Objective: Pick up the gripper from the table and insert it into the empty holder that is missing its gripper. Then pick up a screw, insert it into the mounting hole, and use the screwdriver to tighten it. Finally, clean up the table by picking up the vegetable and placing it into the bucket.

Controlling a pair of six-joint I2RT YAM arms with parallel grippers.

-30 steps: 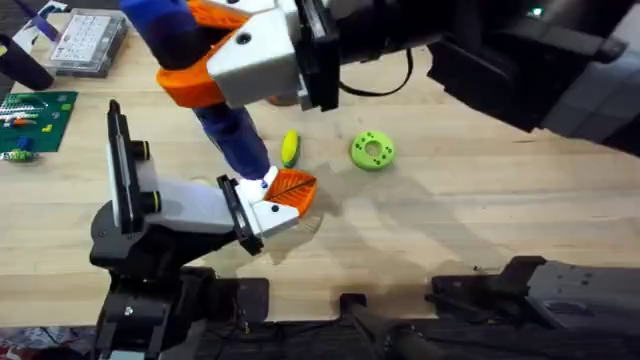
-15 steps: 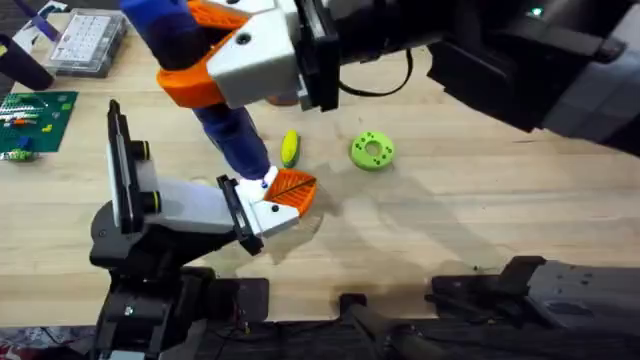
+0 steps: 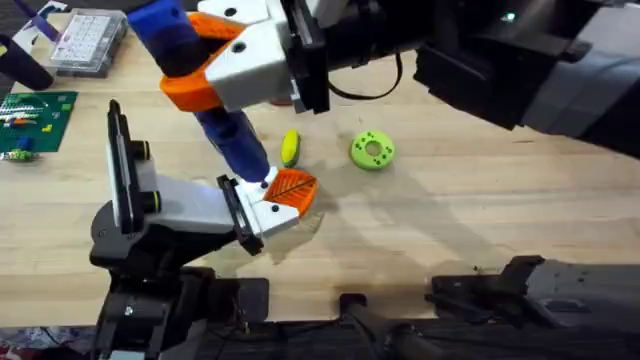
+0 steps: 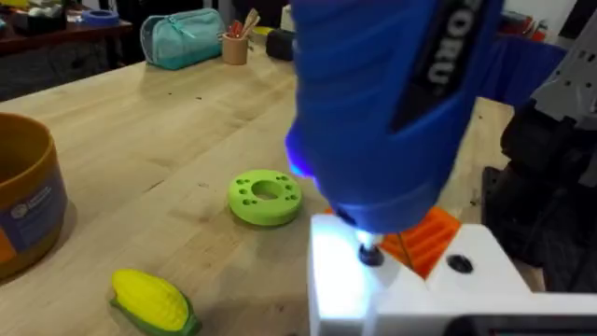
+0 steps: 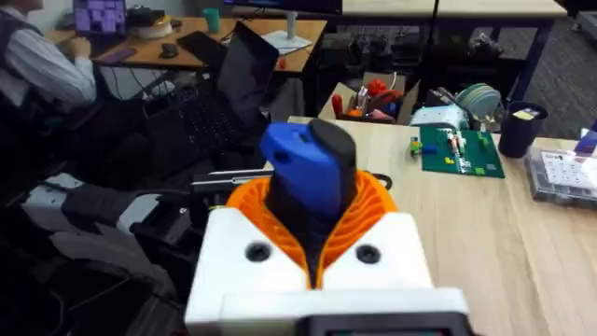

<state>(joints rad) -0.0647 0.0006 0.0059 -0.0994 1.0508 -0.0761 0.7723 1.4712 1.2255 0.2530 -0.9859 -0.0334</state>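
Your right gripper (image 5: 312,247) pinches the screwdriver (image 3: 215,115) mid-body; it's rigid and top-heavy, so keep its bit square on the holder (image 3: 185,205). The left gripper is shut.

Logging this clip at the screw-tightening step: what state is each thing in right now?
screwdriver: gripped, tilted, bit down on the white base.
right gripper: shut on screwdriver.
gripper: seated in holder.
vegetable: lying on table, outside the bucket.
bucket: upright.
green ring disc: lying flat.
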